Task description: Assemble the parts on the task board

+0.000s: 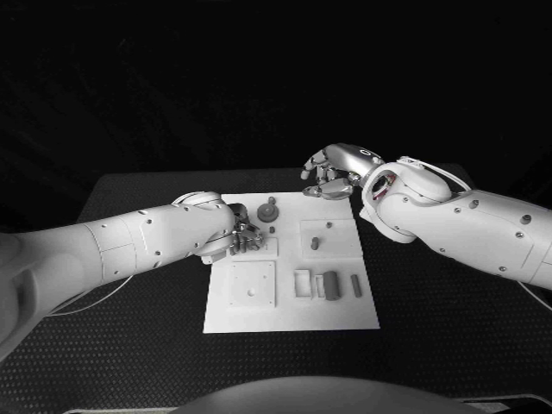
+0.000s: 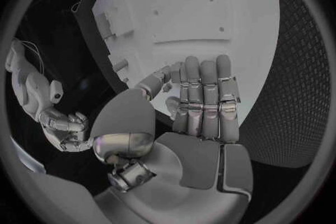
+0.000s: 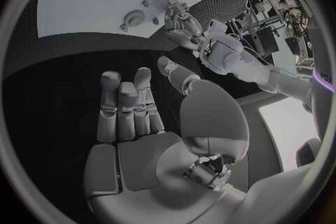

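Fingers of the left hand lie bent in toward the thumb and side by side over the left edge of the task board, gripping nothing I can see, while the right hand hovers loosely curled and empty beyond the board's far edge.

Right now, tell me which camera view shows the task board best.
The head view: the whole task board lies in sight with its parts, only its far left part covered by the left hand. The left wrist view shows a bent stretch behind that hand's fingers; the right wrist view shows a far portion.
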